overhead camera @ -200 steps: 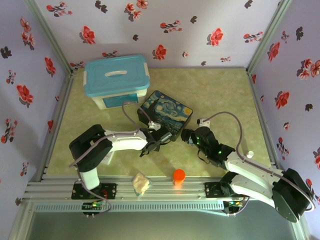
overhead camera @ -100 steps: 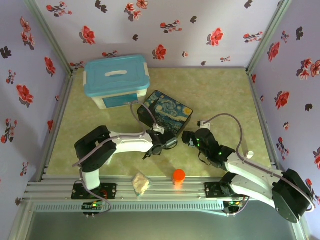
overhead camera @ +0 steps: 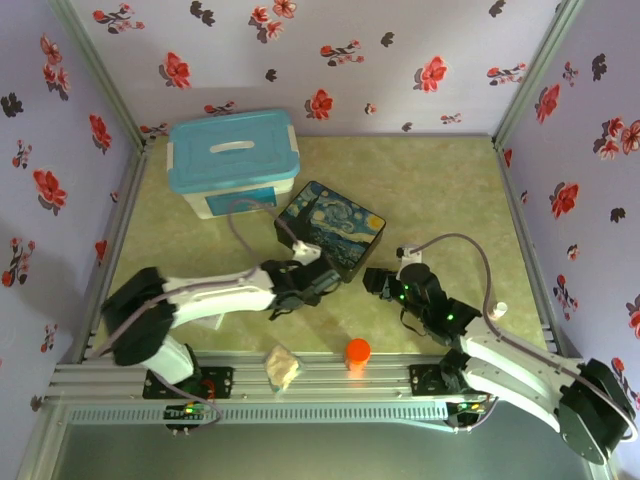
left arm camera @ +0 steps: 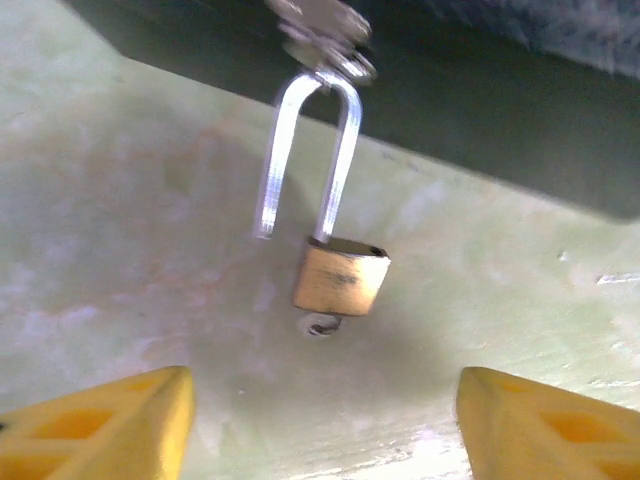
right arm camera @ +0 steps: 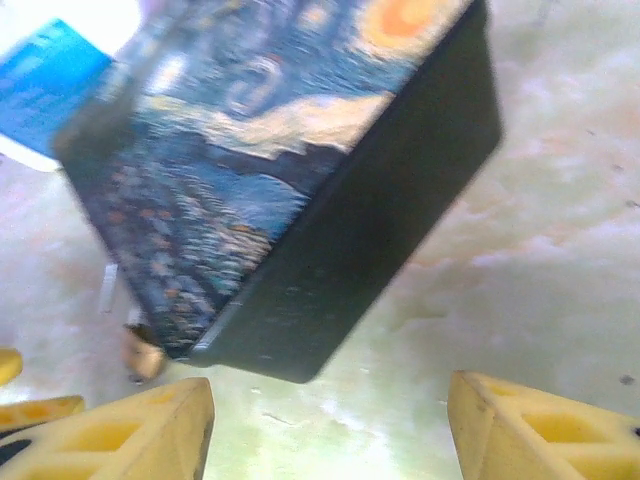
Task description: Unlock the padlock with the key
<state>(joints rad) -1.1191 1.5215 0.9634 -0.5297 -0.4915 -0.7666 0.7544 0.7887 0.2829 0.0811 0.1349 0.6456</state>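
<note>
The floor of this little booth is a pale green marbled table top (overhead camera: 440, 190), closed in on three sides by lavender walls printed with red and dark flowers (overhead camera: 400, 40). Near its middle sits a flat rectangular tin painted with a swirling night sky (overhead camera: 330, 228). Behind and left of the tin stands a white plastic box with a blue lid (overhead camera: 233, 150). Well in front of the tin, at the table's edge, are a small orange cap (overhead camera: 358, 351) and a crumpled pale lump (overhead camera: 283, 367). The tiny brass padlock with a silver shackle (left arm camera: 342, 280) hangs from the clasp on the tin's dark side, one shackle leg free. The small dark grey key (left arm camera: 320, 324) sticks out beneath its body, blurred. The left gripper (left arm camera: 325, 400) faces it, spread wide and empty. The right gripper (right arm camera: 330, 410), just right of the tin's near corner, also gapes, holding nothing.
</note>
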